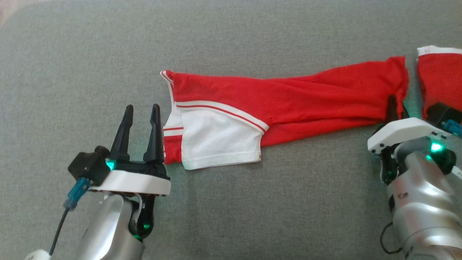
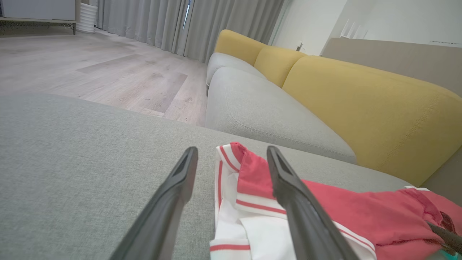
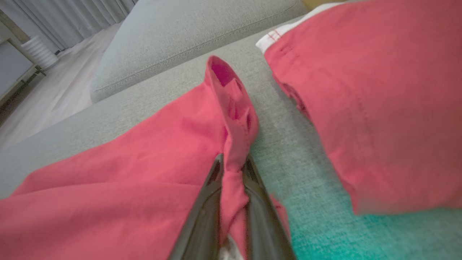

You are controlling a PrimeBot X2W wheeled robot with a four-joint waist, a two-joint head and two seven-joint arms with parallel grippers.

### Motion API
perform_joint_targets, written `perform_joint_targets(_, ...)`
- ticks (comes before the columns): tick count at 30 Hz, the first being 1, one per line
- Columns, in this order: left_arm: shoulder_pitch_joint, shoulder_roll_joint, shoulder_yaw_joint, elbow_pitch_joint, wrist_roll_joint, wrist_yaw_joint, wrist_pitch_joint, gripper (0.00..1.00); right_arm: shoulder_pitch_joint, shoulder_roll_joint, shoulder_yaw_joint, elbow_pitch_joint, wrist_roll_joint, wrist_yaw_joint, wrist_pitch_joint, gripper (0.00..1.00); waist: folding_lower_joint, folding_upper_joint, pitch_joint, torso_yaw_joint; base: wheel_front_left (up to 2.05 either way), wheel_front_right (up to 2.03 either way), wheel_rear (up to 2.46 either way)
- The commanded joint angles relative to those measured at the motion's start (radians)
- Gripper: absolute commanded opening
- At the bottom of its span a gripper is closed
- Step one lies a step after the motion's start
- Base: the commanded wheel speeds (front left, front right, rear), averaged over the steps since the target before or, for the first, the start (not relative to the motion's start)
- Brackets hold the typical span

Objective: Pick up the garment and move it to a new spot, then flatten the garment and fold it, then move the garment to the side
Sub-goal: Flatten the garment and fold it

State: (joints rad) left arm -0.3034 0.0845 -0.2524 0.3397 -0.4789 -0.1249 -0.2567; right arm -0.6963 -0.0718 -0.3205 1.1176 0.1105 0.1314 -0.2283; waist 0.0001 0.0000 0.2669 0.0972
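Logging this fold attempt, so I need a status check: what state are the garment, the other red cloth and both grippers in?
Garment: laid out long on the grey cushion, wrinkled.
Left gripper: open, at the garment's white end, holding nothing.
Right gripper: shut on the garment's red end.
Other red cloth: lying flat, a gap of cushion beside it.

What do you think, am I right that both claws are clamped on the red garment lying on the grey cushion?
No. Only the right claw is clamped on the red garment lying on the grey cushion; the left claw is open, as the left wrist view shows.
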Motion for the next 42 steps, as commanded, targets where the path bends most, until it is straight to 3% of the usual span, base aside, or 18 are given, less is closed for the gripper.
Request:
perform_joint_targets(1, -0.024, 0.017, 0.034, -0.026, -0.007, -0.006, -0.005, 1.0, -0.014, 0.021, 0.035, -0.009, 0.011, -0.001, -0.01, 0.0, -0.0001, 0.0, -0.009, -0.005, 0.0, 0.0, 0.0)
perform_joint_targets(6, -0.011, 0.017, 0.04, -0.022, -0.011, -0.006, -0.005, 1.0, -0.023, 0.021, 0.123, -0.042, 0.103, -0.001, -0.03, 0.0, -0.0001, 0.0, -0.041, -0.01, 0.0, 0.0, 0.0)
perform_joint_targets(11, 0.009, 0.013, 0.043, -0.02, -0.013, -0.006, -0.005, 1.0, 0.002, 0.022, 0.299, -0.139, 0.249, -0.001, -0.033, 0.0, -0.0001, 0.0, -0.092, 0.015, 0.0, 0.0, 0.0)
perform_joint_targets(24, 0.055, 0.005, 0.048, -0.027, -0.001, -0.006, -0.005, 1.0, 0.086, 0.022, 0.662, -0.307, 0.485, -0.001, -0.027, 0.0, -0.0001, 0.0, -0.176, 0.156, 0.0, 0.0, 0.0)
perform_joint_targets(32, 0.07, 0.001, 0.034, -0.017, -0.003, -0.006, -0.005, 1.0, 0.089, 0.022, 0.834, -0.327, 0.573, -0.001, -0.012, 0.0, -0.0001, 0.0, -0.191, 0.25, 0.0, 0.0, 0.0)
perform_joint_targets(42, 0.069, -0.008, -0.002, 0.003, -0.009, -0.006, -0.005, 1.0, 0.049, 0.022, 0.971, -0.236, 0.71, -0.001, -0.016, 0.0, -0.0001, 0.0, -0.174, 0.381, 0.0, 0.0, 0.0)
